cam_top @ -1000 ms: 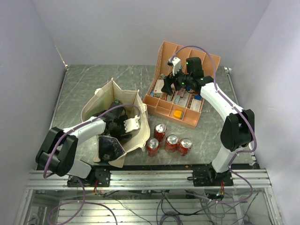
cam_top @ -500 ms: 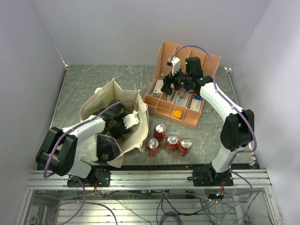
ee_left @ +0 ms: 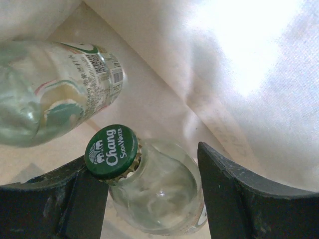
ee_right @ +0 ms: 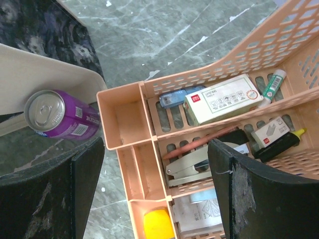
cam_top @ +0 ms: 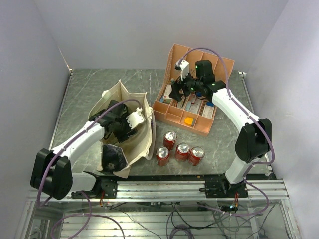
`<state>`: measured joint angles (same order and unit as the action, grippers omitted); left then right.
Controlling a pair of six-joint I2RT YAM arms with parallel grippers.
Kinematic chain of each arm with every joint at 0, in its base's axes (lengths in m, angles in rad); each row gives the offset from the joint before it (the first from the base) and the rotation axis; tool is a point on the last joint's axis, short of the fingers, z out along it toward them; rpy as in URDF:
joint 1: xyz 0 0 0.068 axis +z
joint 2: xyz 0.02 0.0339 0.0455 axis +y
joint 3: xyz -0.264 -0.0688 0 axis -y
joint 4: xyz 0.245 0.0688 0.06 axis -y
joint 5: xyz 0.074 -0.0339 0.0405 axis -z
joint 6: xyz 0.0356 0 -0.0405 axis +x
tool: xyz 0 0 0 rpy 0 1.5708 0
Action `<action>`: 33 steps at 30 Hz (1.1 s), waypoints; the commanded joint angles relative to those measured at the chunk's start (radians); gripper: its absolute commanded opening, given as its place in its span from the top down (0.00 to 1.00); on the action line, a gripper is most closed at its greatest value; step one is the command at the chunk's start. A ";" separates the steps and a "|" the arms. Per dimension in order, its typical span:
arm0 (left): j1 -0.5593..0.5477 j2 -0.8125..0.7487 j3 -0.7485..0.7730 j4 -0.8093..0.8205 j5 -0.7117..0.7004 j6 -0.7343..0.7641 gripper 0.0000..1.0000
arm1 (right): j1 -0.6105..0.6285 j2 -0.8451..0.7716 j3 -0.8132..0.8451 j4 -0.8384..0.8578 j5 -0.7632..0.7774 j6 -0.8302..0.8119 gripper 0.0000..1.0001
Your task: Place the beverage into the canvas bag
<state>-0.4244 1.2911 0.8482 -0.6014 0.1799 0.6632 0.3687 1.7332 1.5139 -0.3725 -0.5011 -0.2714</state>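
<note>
An orange-pink organizer (cam_top: 177, 56) on the grey marble table (cam_top: 99, 82) holds a white box (ee_right: 222, 99) and a green-capped marker (ee_right: 274, 84).

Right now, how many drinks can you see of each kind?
Red cans: 4
Purple cans: 1
Glass bottles: 2
Total: 7 drinks

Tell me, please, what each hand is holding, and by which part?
Right hand holds nothing. Left hand straddles the soda water bottle at its shoulder inside the canvas bag; a grip cannot be told.
</note>
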 commanded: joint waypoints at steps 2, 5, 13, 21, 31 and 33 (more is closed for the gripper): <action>0.041 -0.060 0.073 -0.008 0.037 -0.013 0.93 | 0.014 -0.024 0.060 -0.021 -0.011 -0.008 0.16; 0.051 -0.081 0.079 -0.010 0.060 -0.011 0.93 | 0.019 -0.023 0.069 -0.020 -0.013 0.006 0.16; 0.081 -0.103 0.106 -0.018 0.120 -0.020 0.93 | 0.038 -0.043 0.051 -0.017 -0.005 0.011 0.16; 0.098 -0.144 0.171 -0.093 0.215 -0.038 0.93 | 0.051 -0.058 0.043 -0.016 -0.013 0.011 0.16; 0.119 -0.162 0.330 -0.147 0.293 -0.146 0.93 | 0.078 -0.022 0.187 -0.091 -0.089 0.020 0.16; 0.126 -0.173 0.354 -0.144 0.299 -0.186 0.93 | 0.084 -0.008 0.229 -0.111 -0.109 0.037 0.16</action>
<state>-0.3172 1.1748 1.1149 -0.7670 0.4118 0.5587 0.4389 1.7069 1.6554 -0.4507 -0.5552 -0.2611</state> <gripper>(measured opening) 0.718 0.842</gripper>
